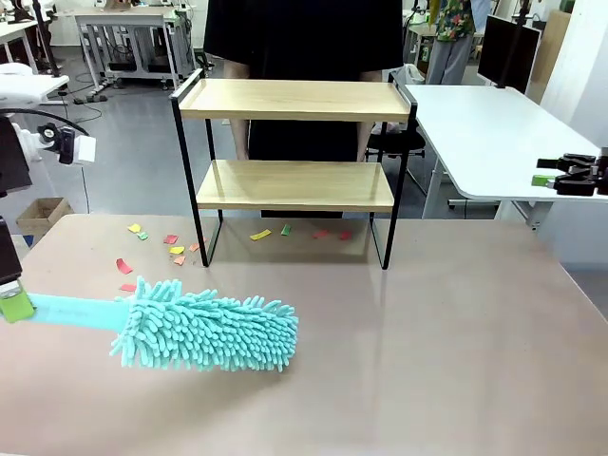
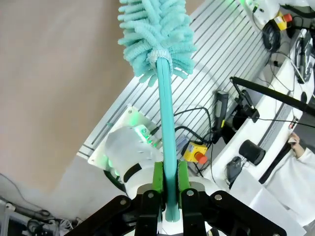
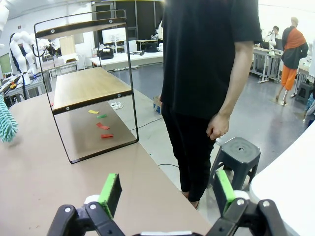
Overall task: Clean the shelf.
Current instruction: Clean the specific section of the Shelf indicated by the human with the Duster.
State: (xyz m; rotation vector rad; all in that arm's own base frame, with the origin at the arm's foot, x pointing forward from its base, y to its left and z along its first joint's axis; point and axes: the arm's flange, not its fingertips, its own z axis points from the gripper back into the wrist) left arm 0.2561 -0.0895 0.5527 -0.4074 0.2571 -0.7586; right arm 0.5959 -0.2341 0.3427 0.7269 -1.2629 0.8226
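The shelf (image 1: pixel 294 100) stands at the far middle of the table, with two bare wooden boards in a thin black frame; it is also in the right wrist view (image 3: pixel 88 86). A turquoise fluffy duster (image 1: pixel 204 332) is held above the table in front of it, head toward the middle. My left gripper (image 1: pixel 11 302) at the left edge is shut on its handle (image 2: pixel 165 113), which the green pads (image 2: pixel 158 179) clamp. My right gripper (image 1: pixel 551 174) hangs off the table's right side, open and holding nothing, its fingers (image 3: pixel 110 194) spread wide.
Small coloured paper scraps (image 1: pixel 142 247) lie on the table left of the shelf and under it (image 3: pixel 101 125). A person (image 3: pixel 206 73) in black stands behind the shelf. A white table (image 1: pixel 494 133) is at the right and a grey stool (image 3: pixel 236 152) is on the floor.
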